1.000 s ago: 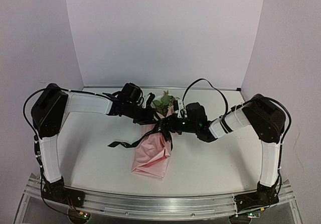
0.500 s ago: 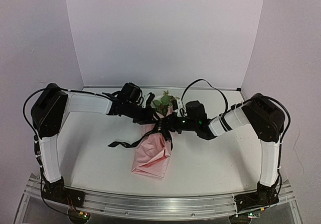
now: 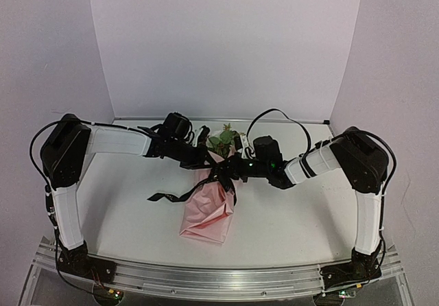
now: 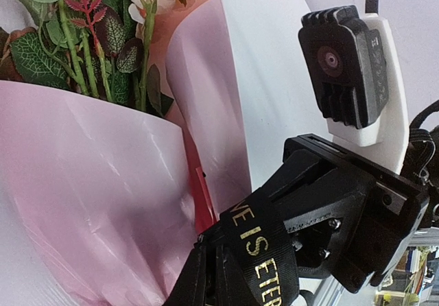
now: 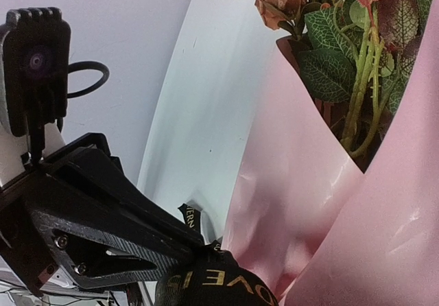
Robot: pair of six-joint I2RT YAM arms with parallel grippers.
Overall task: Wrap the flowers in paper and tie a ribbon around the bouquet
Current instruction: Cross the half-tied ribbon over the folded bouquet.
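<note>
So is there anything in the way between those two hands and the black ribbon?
Nothing visible. The left hand and the right hand are both closed right on the ribbon, at the middle of the pink bouquet, with no gap left between them and it.

You can read gold capital letters on the narrow black ribbon (image 4: 264, 258). In the left wrist view they spell "VE IS ETER", cut off at both ends. In the right wrist view the same ribbon shows "OVE" on one fold and "ERN" on another.
</note>
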